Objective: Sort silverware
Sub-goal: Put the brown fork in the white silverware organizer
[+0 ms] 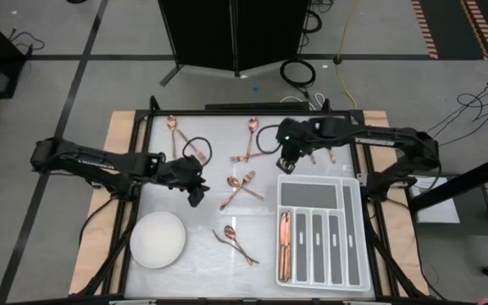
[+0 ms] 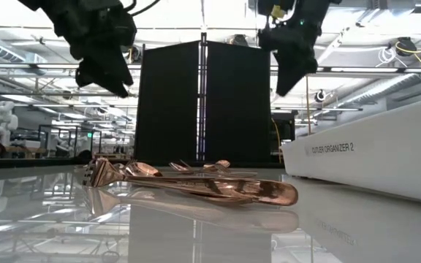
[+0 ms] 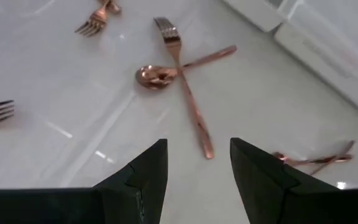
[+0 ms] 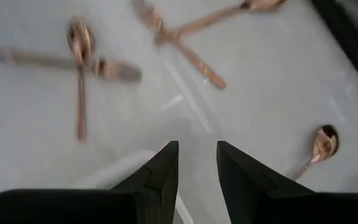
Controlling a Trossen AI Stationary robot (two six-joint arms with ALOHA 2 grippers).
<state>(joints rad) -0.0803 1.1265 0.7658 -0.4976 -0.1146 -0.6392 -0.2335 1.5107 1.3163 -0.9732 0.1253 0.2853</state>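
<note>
You have polished copper-toned metal silverware [image 1: 241, 188], a glossy white tabletop [image 1: 210, 254], a matt white plastic tray [image 1: 356, 246], a smooth white bowl [image 1: 158, 240].

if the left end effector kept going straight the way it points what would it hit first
Probably the copper fork lying crossed over a spoon on the table: its handle end sits just ahead of the open left end effector. Depth is uncertain.

The only readable lettering is on the side wall of the white cutlery tray [image 2: 371, 157] in the low view. Grey capitals there spell "CUTLERY ORGANIZER 2", running along the wall near its left end. Nothing else in any view carries text, a brand, a number or a sign that can be read.
</note>
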